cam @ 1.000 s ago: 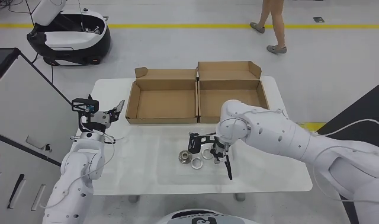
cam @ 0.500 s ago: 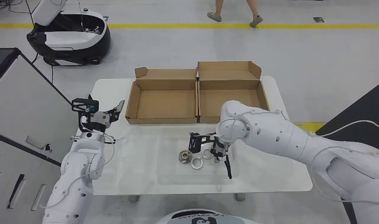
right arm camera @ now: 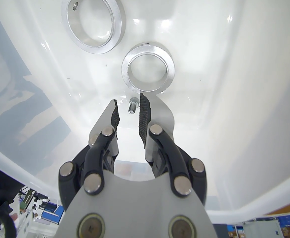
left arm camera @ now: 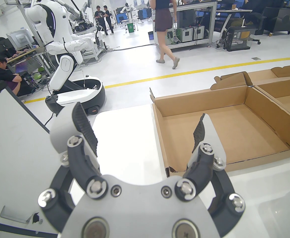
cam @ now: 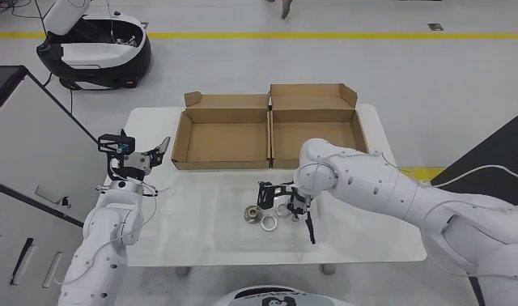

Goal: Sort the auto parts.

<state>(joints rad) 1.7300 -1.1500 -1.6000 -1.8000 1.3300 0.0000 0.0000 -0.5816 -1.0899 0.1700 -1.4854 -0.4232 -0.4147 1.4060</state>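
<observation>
Several metal parts lie near the table's middle front. A small silver ring (right arm camera: 148, 66) (cam: 283, 210) sits just ahead of my right gripper (right arm camera: 128, 97) (cam: 296, 212). A larger ring (right arm camera: 93, 20) (cam: 269, 223) and a chunkier metal part (cam: 252, 215) lie beyond it. My right gripper is down at the table surface, open by a narrow gap, and a small bolt (right arm camera: 132, 105) lies between its fingertips without touching either. My left gripper (left arm camera: 140, 110) (cam: 154, 154) hangs open and empty over the table's left edge, beside the left box.
Two open cardboard boxes stand side by side at the back of the white table (cam: 202, 225), the left box (cam: 222, 140) (left arm camera: 224, 130) and the right box (cam: 316, 136). Another robot's base (cam: 97, 51) is parked on the floor behind.
</observation>
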